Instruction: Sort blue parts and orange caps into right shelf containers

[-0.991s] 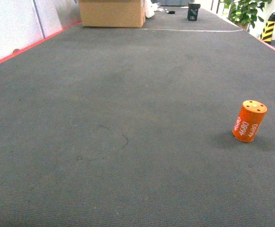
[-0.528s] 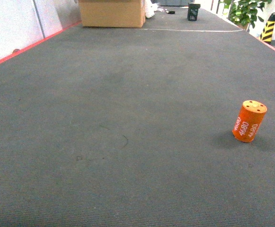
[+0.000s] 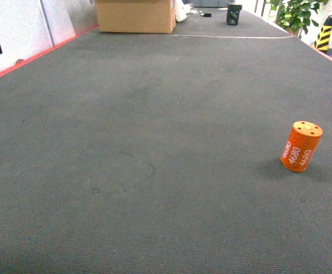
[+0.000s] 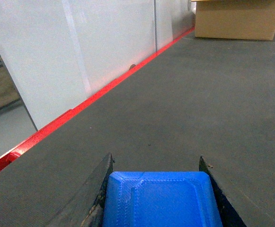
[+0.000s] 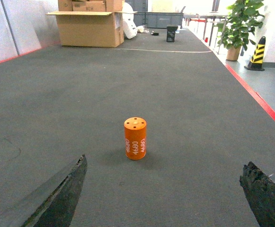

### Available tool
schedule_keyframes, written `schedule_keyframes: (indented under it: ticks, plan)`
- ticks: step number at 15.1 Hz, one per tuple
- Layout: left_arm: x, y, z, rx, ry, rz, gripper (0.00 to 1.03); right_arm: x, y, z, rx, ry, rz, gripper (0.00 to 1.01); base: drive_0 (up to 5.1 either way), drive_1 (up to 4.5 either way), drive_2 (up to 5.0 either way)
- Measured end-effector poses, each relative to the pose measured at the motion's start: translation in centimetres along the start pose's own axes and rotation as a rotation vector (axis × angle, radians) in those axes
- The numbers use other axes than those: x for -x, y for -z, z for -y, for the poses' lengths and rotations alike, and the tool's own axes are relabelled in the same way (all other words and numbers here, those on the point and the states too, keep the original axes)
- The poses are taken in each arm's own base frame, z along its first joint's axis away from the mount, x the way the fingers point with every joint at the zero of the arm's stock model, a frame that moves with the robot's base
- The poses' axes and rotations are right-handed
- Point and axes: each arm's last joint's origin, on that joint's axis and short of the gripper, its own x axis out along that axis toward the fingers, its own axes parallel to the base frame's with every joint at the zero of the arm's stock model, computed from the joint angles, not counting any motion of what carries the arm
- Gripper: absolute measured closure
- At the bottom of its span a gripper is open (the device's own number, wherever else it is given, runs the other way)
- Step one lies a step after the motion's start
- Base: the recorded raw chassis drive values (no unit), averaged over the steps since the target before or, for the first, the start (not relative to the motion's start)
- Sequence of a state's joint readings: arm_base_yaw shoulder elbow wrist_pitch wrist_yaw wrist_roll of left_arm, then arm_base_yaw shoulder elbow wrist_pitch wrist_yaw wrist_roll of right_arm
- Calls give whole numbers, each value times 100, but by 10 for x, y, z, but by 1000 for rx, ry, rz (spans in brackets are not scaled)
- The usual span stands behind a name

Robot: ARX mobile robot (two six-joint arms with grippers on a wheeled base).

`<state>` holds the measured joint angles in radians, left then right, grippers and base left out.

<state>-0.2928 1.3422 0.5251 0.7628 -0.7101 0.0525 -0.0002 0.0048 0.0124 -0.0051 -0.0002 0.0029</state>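
Orange cap (image 3: 301, 146), white "4680" on its side, upright on grey carpet, blue part (image 4: 162, 199) between jaws

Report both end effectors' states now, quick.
Left end effector: shut on a blue part.
Right end effector: open, holding nothing; the orange cap stands ahead of it.

Orange cap (image 3: 301, 146): bright orange, white "4680" lettering on its side, dark dots on top. Blue part (image 4: 162, 200): saturated blue. Carpet (image 3: 154, 142): dark grey, edged by a red strip (image 4: 94, 97). Cardboard box (image 3: 135, 15): tan. Bollard (image 5: 257, 50): yellow-and-black stripes.
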Motion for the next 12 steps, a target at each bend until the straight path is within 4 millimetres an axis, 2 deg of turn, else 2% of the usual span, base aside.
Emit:
schedule_keyframes:
  ticks: [12]
  plan:
    - [0,0,0,0,0,0,62,0,0,0,0,0,0,3,0,0,0]
